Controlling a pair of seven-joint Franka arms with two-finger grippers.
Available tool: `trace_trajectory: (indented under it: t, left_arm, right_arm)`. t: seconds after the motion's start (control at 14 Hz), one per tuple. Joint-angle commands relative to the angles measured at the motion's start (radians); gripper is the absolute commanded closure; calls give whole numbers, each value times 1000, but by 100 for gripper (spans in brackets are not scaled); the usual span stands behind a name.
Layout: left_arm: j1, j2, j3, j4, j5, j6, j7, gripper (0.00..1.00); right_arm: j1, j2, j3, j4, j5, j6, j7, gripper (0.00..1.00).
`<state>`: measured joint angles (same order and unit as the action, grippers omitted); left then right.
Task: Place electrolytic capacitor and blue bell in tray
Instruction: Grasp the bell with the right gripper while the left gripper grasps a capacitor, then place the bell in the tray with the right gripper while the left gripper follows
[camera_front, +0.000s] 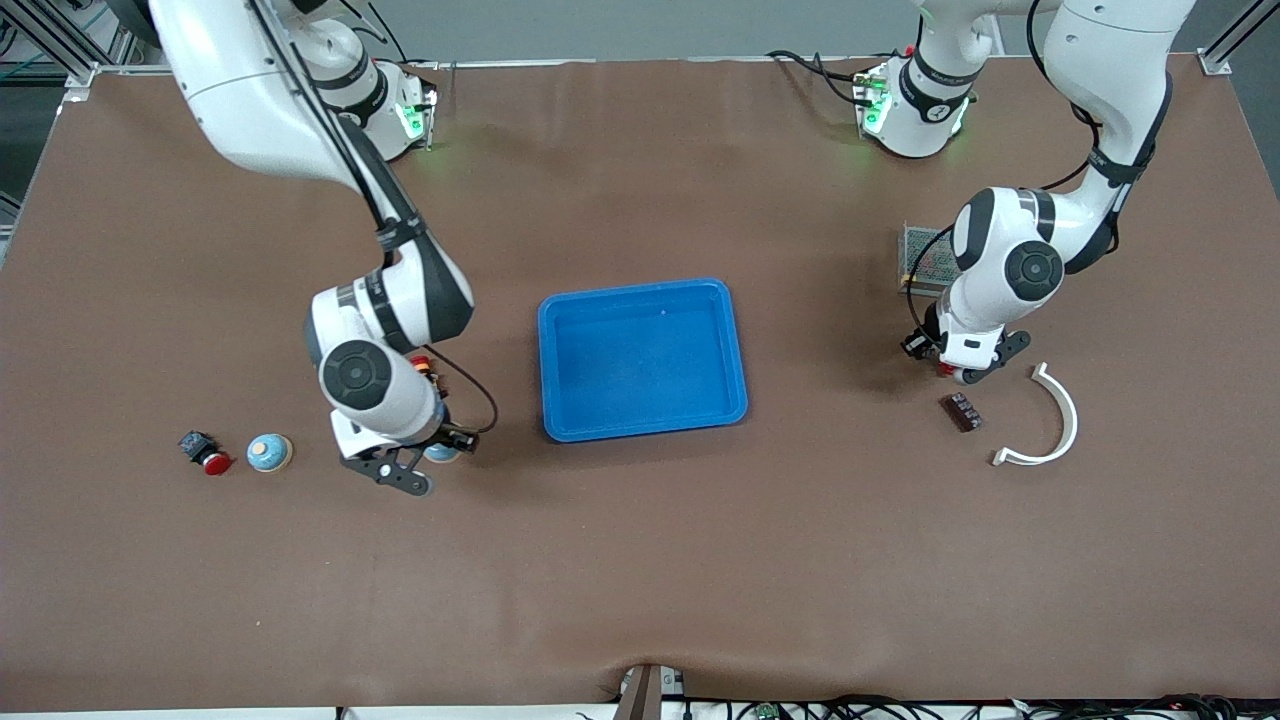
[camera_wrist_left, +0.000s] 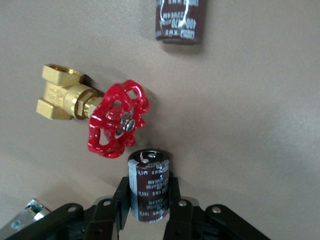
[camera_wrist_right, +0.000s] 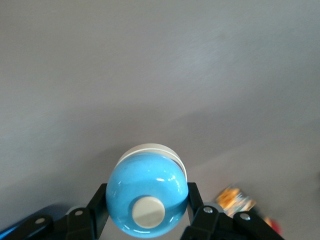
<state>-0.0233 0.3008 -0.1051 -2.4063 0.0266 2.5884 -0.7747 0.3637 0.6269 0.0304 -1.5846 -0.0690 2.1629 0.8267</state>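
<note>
My left gripper (camera_front: 958, 368) (camera_wrist_left: 148, 187) is shut on a dark brown electrolytic capacitor (camera_wrist_left: 149, 197), low over the table toward the left arm's end; in the front view the hand hides it. My right gripper (camera_front: 432, 457) (camera_wrist_right: 147, 196) is shut on a glossy blue bell (camera_wrist_right: 147, 200) (camera_front: 441, 453) with a white button, well above the table toward the right arm's end. I cannot tell if the capacitor is off the table. The bright-blue tray (camera_front: 641, 290) lies mid-table between the two arms and holds nothing.
A red-handled brass valve (camera_wrist_left: 117, 125) sits just beside the held capacitor. A second capacitor (camera_front: 962, 411) (camera_wrist_left: 180, 20), a white curved piece (camera_front: 1052, 425) and a grey mesh box (camera_front: 925, 255) are nearby. A second blue bell (camera_front: 269, 452) and a red push-button (camera_front: 205, 452) lie beside the right gripper.
</note>
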Motion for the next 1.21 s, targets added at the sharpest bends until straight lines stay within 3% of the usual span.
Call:
trace_trajectory:
  t: [0.0,0.21,0.43,0.64,1.14]
  left_arm:
    - [-18,-31,-37,18,-16,-5,-105,100]
    - [-17,-46,-117,105,-16,-109,-230,100]
    - [-18,-43,-182,206,-14,-230,-329,100]
    - [-35,-26,-270,277,-16,-258,-446,100]
    - [-213,119,-282,435,-14,-257,-737,100]
  right_arm:
    - [58,8,-4,6,62,5,81,100]
    - [133,17,-6,-3,175,64,92,100]
    - [196,28,-7,-3,172,69,173,100]
    - [247,51,-9,-5,159,89,230,100]
    - [287,131,-14,-5,132,184,275,100]
